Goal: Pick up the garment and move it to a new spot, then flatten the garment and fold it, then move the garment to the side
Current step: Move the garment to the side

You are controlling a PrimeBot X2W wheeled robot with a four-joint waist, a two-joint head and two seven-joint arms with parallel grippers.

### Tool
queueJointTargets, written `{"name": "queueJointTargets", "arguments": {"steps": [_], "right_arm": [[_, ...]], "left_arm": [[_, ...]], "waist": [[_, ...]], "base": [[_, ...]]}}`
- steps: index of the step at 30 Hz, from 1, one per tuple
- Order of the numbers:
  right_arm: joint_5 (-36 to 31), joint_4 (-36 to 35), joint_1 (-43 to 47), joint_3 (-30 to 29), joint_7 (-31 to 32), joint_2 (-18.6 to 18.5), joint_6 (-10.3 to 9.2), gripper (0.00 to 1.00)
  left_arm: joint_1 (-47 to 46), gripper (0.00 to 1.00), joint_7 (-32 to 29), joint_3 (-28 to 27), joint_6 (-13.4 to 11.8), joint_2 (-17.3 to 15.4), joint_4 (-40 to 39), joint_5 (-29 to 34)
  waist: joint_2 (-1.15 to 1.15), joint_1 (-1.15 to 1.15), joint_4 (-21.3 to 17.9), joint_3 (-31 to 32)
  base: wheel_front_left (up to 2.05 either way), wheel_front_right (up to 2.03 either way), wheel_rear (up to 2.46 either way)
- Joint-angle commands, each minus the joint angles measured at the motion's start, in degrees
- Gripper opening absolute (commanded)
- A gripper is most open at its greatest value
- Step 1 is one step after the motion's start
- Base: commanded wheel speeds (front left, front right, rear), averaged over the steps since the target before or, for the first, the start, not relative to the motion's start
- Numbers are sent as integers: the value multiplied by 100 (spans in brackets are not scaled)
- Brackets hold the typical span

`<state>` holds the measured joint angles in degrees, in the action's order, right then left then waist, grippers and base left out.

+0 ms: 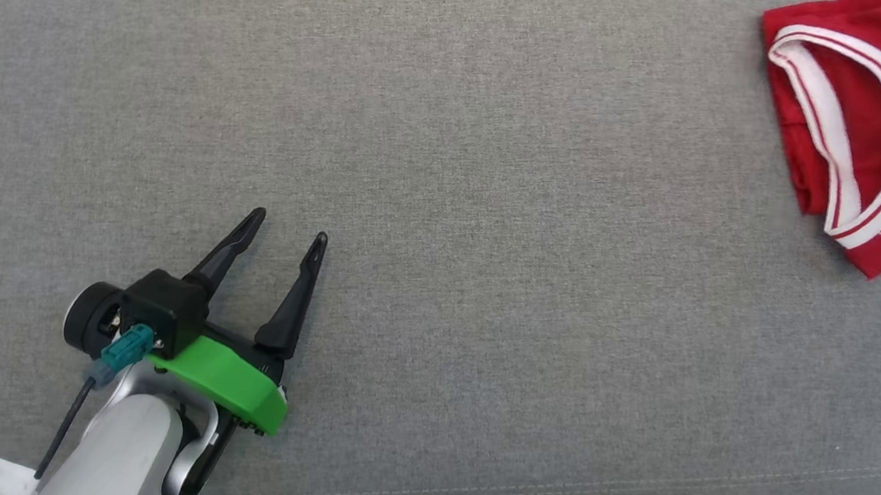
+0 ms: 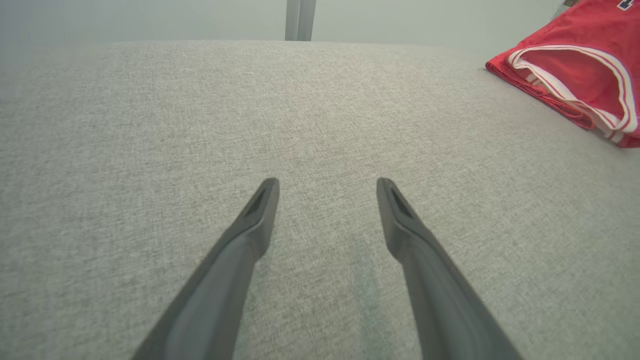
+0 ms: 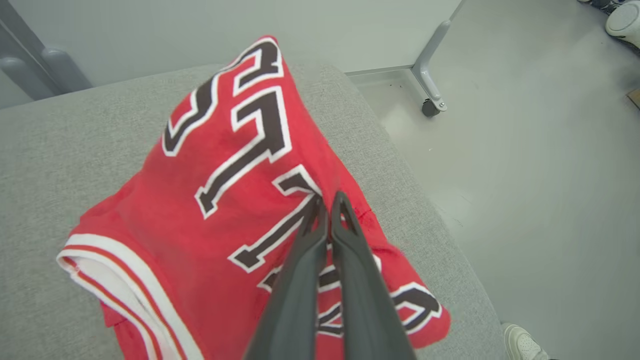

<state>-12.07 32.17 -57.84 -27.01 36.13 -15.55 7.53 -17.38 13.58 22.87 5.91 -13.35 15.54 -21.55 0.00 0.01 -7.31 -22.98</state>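
Garment (image 3: 225,215), red with white trim, lies folded; left tool (image 1: 289,226) apart, right tool (image 3: 329,200) together.

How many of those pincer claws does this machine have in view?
2. The left gripper, open, hangs over the grey cushion at the head view's lower left. The right gripper, shut, points at the red jersey; whether it pinches cloth is unclear.

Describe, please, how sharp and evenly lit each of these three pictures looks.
Head view: even, soft light, barely any shadow under the left gripper, sharp weave. Left wrist view: the cushion bows at its far edge, fingers blurred near the lens. Right wrist view: shirt lettering slightly smeared, shut right gripper soft, pale sheen on the floor.
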Motion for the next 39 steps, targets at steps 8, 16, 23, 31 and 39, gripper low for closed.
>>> {"name": "queueJointTargets", "arguments": {"steps": [8, 16, 23, 31, 39], "right_arm": [[-607, 85, 186, -645, -502, -383, -9, 0], [-1607, 114, 377, -1533, -916, -531, -9, 51], [-2030, 218, 278, -1883, -1351, -321, -9, 100], [-1767, 562, 111, -1699, -2086, 9, -9, 100], [-1209, 1064, 532, -982, -3043, 163, -9, 100]], "left_arm": [[-261, 100, -74, 180, 34, -62, -185, 121], [-346, 100, -211, 343, 8, -138, -502, 233], [-377, 100, -184, 377, -31, -222, -630, 280], [-241, 100, -59, 178, -286, -142, -604, 154], [77, 100, -16, -253, -705, 40, -423, -227]], "waist": [[0, -1, 356, -241], [0, -1, 670, -563], [0, -1, 690, -589], [0, -1, 577, -174], [0, -1, 498, 545]], "base": [[0, 0, 0], [0, 0, 0], [0, 0, 0], [0, 0, 0], [0, 0, 0]]}}
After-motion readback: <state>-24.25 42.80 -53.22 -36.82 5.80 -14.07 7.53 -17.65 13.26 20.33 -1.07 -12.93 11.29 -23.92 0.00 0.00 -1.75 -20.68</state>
